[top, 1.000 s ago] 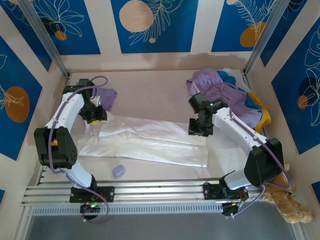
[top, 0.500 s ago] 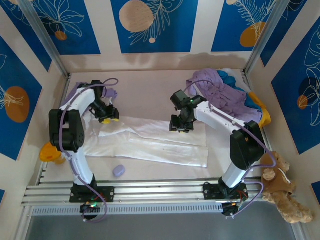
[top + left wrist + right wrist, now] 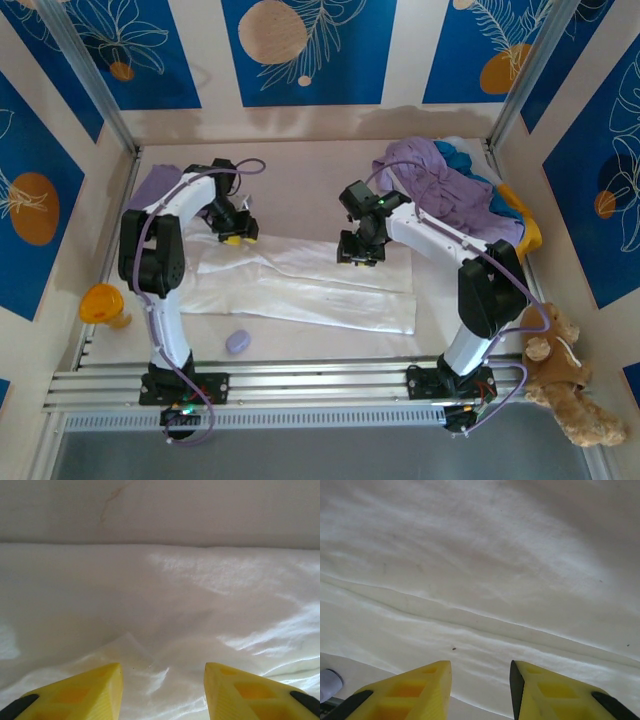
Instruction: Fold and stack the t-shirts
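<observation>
Left pincer (image 3: pixel 162 680), right pincer (image 3: pixel 480 680) — white t-shirt (image 3: pixel 300 290) beneath, seemingly ungripped

Walls (image 3: pixel 400 60): cream, with blue leaf-print panels and orange discs.
Worktop (image 3: pixel 300 190): pale beige.
Near edge: aluminium rail (image 3: pixel 310 382).

Pale pink desk (image 3: pixel 300 185), seen from above. A white t-shirt (image 3: pixel 320 290) lies spread flat across its middle, long axis running left to right. A heap of lavender, teal and yellow-orange shirts (image 3: pixel 450 190) occupies the far right corner. A lavender shirt (image 3: pixel 158 186) lies at the far left. A small round lavender blob (image 3: pixel 238 341) rests near the front edge, just clear of the white t-shirt.
</observation>
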Controlling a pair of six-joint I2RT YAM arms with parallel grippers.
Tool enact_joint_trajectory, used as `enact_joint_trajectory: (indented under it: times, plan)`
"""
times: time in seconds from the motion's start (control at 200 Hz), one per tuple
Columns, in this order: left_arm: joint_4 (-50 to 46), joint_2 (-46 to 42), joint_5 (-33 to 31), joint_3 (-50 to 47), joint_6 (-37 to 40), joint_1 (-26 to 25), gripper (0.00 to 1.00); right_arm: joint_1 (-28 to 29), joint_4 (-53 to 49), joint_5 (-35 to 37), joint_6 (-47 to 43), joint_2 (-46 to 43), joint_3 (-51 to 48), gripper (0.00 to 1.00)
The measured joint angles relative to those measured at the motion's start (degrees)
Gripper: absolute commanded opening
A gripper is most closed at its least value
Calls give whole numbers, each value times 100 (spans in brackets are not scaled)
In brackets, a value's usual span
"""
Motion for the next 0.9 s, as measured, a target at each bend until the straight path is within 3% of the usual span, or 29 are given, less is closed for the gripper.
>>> enact_joint_trajectory:
  times: [0.09, 0.25, 0.37, 0.6, 0.735, 0.9]
  plan:
    - [13, 39, -133, 42, -70, -48, 28, -28, 0, -17, 0, -90, -114, 38]
    - [63, 33, -470, 15, -173, -68, 27, -98, 17, -39, -2, -275, -271, 38]
    - [168, -4, -647, -125, -245, -68, 39, -140, 37, -85, -9, -345, -299, 38]
    - [321, -92, -1161, -199, -459, -70, 41, -140, 129, -157, -50, -369, -341, 38]
    - [376, -92, -1207, -197, -564, -70, 28, -166, 146, -170, -63, -422, -420, 38]
    - [411, -92, -1198, -203, -566, -72, 28, -205, 149, -190, -70, -474, -431, 38]
